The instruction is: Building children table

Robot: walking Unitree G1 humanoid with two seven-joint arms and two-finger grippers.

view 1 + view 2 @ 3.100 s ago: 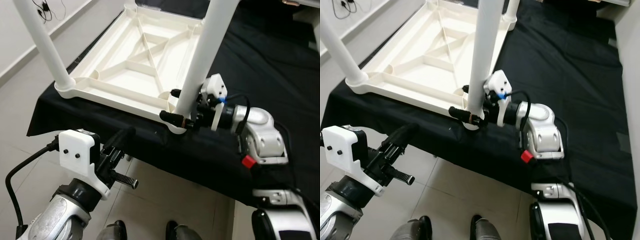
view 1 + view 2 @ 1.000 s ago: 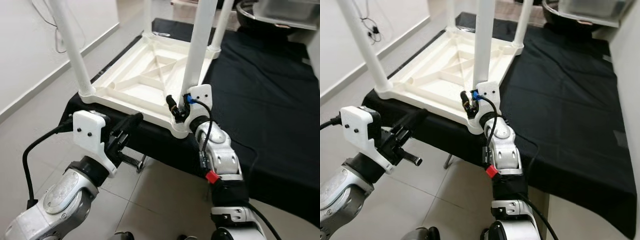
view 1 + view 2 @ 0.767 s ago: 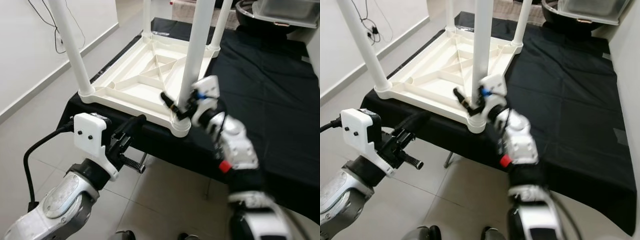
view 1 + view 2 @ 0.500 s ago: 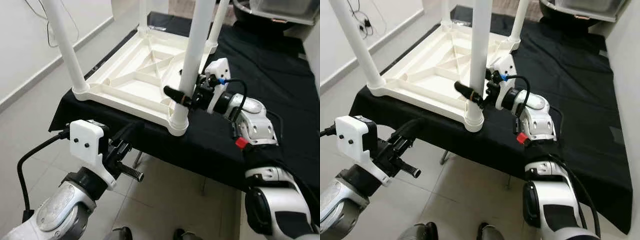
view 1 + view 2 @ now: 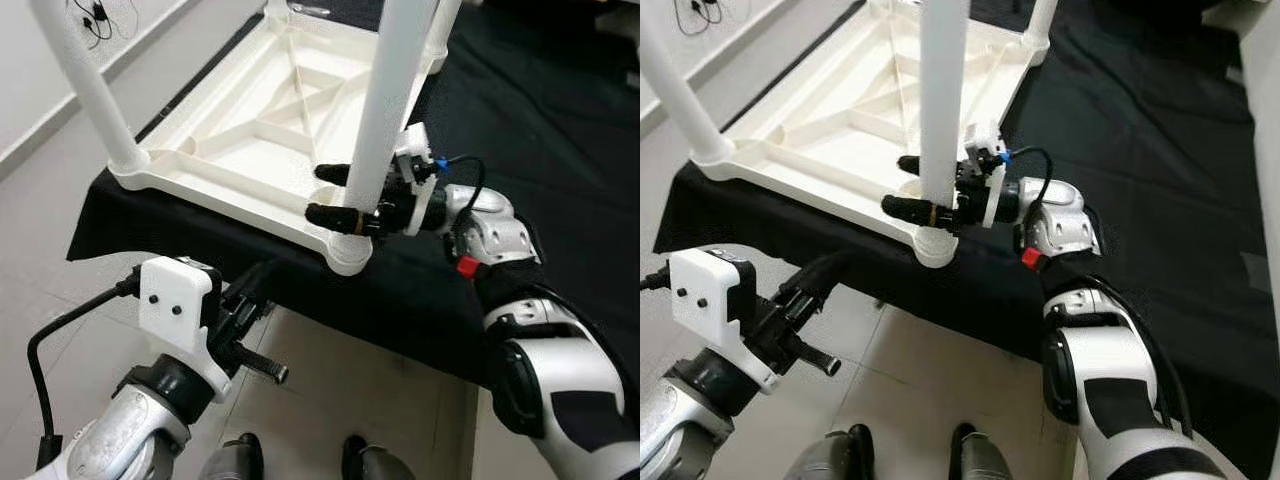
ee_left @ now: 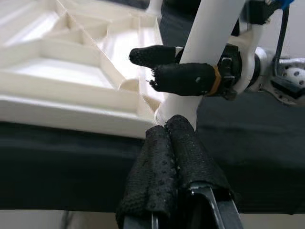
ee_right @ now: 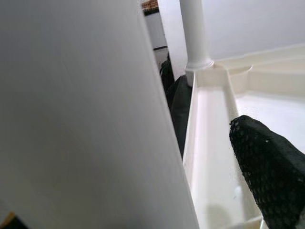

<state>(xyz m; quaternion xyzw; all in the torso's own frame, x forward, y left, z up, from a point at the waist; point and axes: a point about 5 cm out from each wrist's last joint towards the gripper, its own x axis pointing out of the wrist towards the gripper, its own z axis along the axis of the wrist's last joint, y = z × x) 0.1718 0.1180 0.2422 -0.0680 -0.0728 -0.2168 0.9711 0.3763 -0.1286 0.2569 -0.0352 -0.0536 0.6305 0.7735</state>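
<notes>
The white plastic children's table (image 5: 200, 185) lies upside down on a black cloth, its legs pointing up. My right gripper (image 5: 313, 193) reaches in from the right and is open around the near-right table leg (image 5: 385, 110), just above the corner socket. One finger passes behind the leg and the other in front, as the left wrist view shows (image 6: 186, 78). My left gripper (image 5: 262, 272) is shut with nothing in it. It is held in front of the table's front edge, pointing level at that same corner (image 6: 167, 129).
The near-left leg (image 5: 85, 85) stands at the other front corner. The black cloth (image 5: 540, 110) stretches away to the right of the table. Pale floor tiles (image 5: 60, 300) lie below on the left, and my feet (image 5: 240, 460) show at the bottom.
The head camera has tipped down and come closer. My right arm is still moving, low on the leg. The left gripper stays shut in front of the edge.
</notes>
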